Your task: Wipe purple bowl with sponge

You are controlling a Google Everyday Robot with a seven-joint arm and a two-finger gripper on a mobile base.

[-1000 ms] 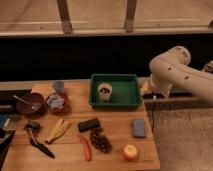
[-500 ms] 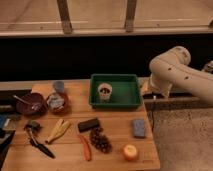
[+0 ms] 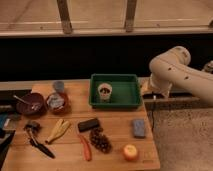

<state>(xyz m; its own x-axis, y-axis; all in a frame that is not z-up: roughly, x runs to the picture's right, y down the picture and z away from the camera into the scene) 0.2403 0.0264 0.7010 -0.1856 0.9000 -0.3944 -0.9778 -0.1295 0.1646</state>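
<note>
The gripper (image 3: 148, 91) hangs just right of the green tray (image 3: 115, 105), part open, holding nothing. The sponge (image 3: 138, 127) lies before the tray's right corner; the purple bowl (image 3: 31, 104) sits far to its left.

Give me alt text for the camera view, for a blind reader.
The robot's hand hangs by the right edge of a green tray on a wooden table. The sponge lies front right; the purple bowl sits far left.
</note>
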